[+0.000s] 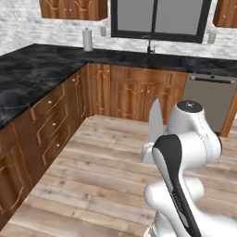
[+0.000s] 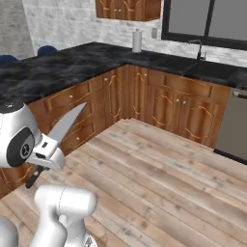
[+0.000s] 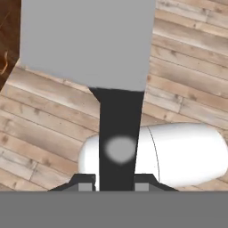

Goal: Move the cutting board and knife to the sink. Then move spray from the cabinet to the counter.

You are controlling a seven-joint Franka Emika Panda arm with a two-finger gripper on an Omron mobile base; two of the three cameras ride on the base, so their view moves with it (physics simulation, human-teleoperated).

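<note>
Pale grey blade: the knife (image 1: 156, 121) is seen pointing upward in the left base view, just ahead of the arm's upper joint, over the plank floor (image 1: 106, 171).
Knife from the right: its blade (image 2: 65, 126) is tilted up and to the right, with the dark handle end shown low beside the white wrist.
Knife along the hand: a wide grey blade (image 3: 87, 42) is set above a black handle that runs down between the two finger tips.
Gripper: the gripper (image 3: 115, 183) is closed narrowly on the knife's black handle, one dark tip being pressed to each side of it; the knife is held clear of the floor.
Counter: the black marble counter (image 1: 32, 78) is run along the left and turns a corner toward the back wall.
Sink: the sink (image 1: 155, 59) is set in the counter under the window, with a dark tap behind it, well apart from the knife.
Paper roll: a white paper roll (image 1: 87, 39) is stood upright on the counter by the back wall.
Lower cabinets: reddish-brown doors (image 2: 164, 103) are fitted below the counter.
</note>
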